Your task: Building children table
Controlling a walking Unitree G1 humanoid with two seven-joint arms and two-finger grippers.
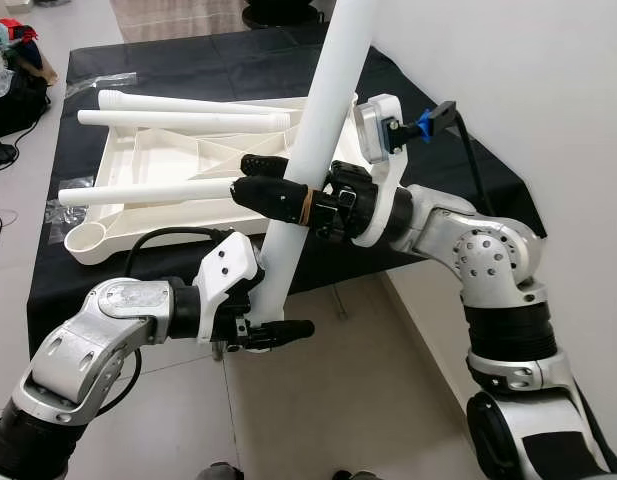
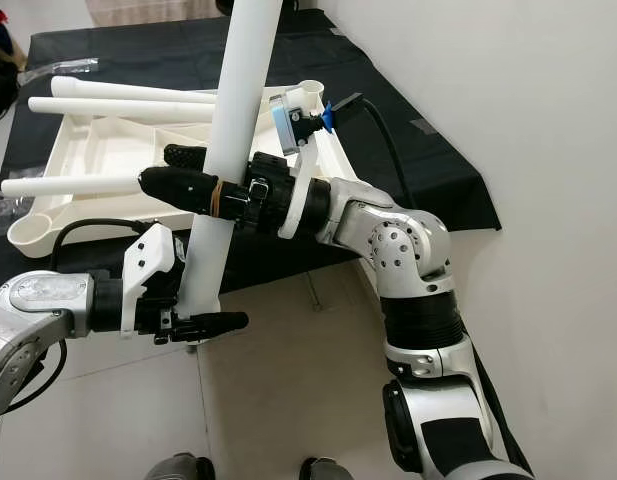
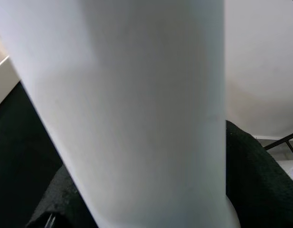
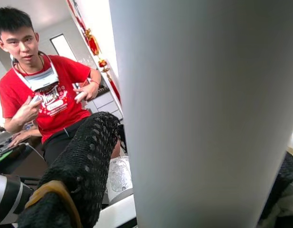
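Left eye view | white table leg held tilted above floor, in front of upturned tabletop on black cloth | right gripper clasps mid-leg | left gripper apparently grips lower end | person visible only in right wrist view.

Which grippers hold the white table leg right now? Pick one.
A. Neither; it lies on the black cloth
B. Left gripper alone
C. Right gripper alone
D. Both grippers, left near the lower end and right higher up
D. The left gripper clamps the white table leg near its lower end, while the right gripper grips it higher up, holding it tilted above the upturned tabletop.
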